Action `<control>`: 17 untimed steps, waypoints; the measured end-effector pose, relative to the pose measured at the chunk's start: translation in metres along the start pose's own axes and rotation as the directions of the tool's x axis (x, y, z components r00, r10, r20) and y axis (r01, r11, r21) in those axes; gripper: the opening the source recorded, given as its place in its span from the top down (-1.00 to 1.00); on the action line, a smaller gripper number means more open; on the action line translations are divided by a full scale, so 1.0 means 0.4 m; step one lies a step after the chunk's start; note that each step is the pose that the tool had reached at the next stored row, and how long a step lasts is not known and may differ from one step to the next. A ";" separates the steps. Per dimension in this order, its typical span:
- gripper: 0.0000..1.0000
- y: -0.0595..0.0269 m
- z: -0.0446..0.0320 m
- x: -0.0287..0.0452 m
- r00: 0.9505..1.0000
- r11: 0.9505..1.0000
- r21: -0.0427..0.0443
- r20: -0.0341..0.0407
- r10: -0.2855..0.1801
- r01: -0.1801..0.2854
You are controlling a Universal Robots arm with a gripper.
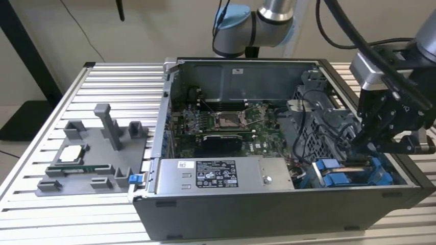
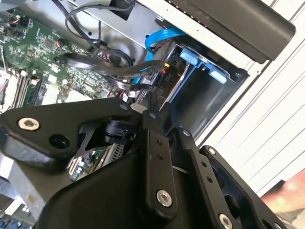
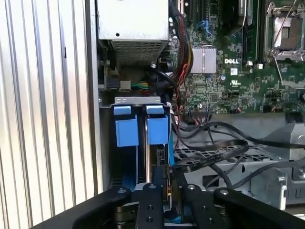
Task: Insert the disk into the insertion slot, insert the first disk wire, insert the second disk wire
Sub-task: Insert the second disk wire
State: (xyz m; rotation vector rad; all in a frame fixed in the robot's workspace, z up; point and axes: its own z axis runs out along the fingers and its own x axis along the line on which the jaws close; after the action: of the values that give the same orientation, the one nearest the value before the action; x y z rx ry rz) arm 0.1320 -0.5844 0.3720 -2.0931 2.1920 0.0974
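I judge the disk (image 3: pixel 157 157) already seated edge-on in the insertion slot (image 3: pixel 126 143), lower centre of the first wrist view, behind 2 blue tabs. My gripper (image 3: pixel 167 202) sits at its rear edge; I cannot tell whether it holds anything, or whether either wire is home.

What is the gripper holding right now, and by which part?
It cannot be told. The gripper is down at the insertion slot, close to the black wires at the disk, but its fingertips are hidden, so no hold shows.
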 end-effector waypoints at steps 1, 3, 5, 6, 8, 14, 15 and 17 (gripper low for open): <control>-1.00 0.000 -0.010 -0.001 1.000 1.000 0.000 0.000 0.000 0.000; -1.00 -0.001 -0.033 -0.004 1.000 1.000 0.000 0.000 0.000 0.000; -1.00 -0.002 -0.056 -0.007 1.000 1.000 0.000 0.000 0.000 0.000; -1.00 -0.002 -0.067 -0.009 1.000 1.000 0.000 0.000 0.000 0.000; -1.00 -0.003 -0.090 -0.011 1.000 1.000 0.000 0.000 0.000 0.000; -1.00 -0.004 -0.124 -0.015 1.000 1.000 0.000 0.000 0.000 0.000; -1.00 -0.004 -0.125 -0.016 1.000 1.000 0.000 0.000 0.000 0.000; -1.00 -0.004 -0.126 -0.016 1.000 1.000 0.000 0.000 0.000 0.000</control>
State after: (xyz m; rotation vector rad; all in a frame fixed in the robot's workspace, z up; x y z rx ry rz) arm 0.1320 -0.5843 0.4228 -2.0933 2.1920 0.0975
